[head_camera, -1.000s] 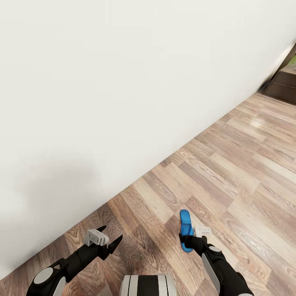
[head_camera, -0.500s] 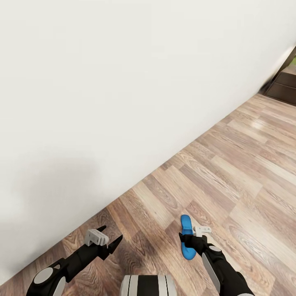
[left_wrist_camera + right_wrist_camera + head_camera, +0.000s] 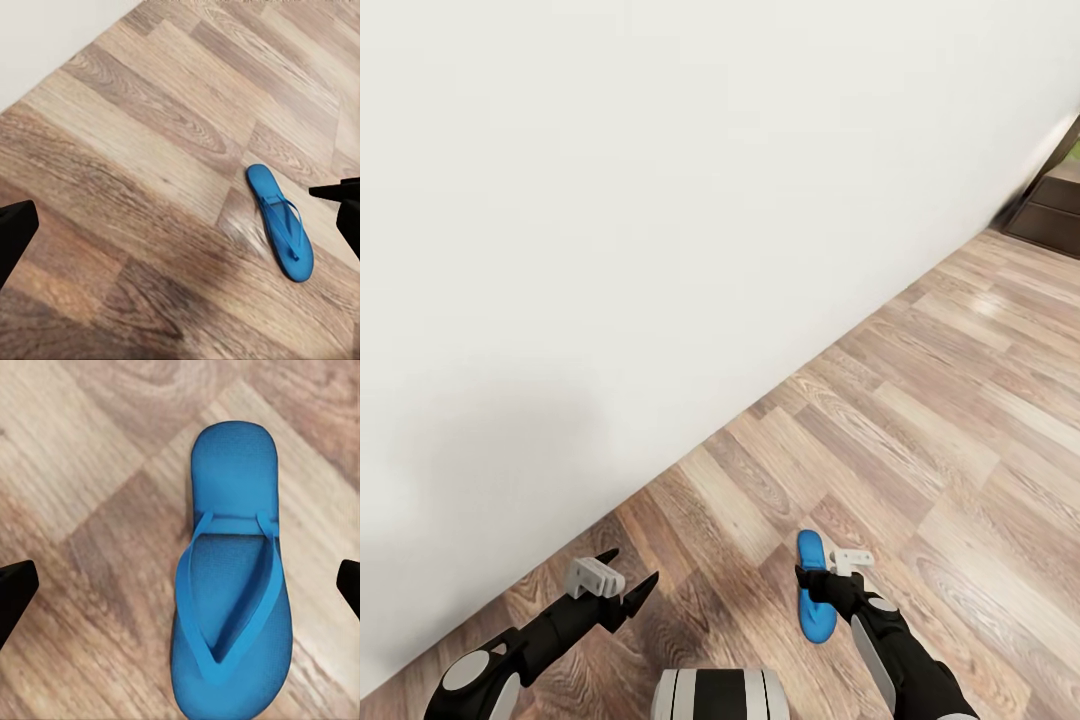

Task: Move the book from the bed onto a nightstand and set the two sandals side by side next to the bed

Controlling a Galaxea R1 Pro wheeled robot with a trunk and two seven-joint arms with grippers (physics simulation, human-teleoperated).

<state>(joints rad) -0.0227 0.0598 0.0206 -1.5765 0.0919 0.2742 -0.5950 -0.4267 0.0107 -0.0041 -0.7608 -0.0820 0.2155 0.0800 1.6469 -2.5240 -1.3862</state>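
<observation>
One bright blue sandal (image 3: 819,620) lies flat on the wood-plank floor, strap side up. My right gripper (image 3: 815,585) hangs just above it, open, with the sandal (image 3: 229,600) between its spread fingers and touching neither. My left gripper (image 3: 632,566) is open and holds nothing, low over the floor to the left of the sandal (image 3: 279,221), near the wall. The book and the bed are out of view.
A plain white wall (image 3: 660,200) runs diagonally across the head view, close on my left. Open wood floor (image 3: 960,420) stretches to the right. A dark brown wooden cabinet (image 3: 1055,205) with drawer fronts stands at the far right end of the wall.
The whole head view has shifted slightly, so the floor and sandal sit a little lower in the picture. Both grippers remain open and hold the same pose.
</observation>
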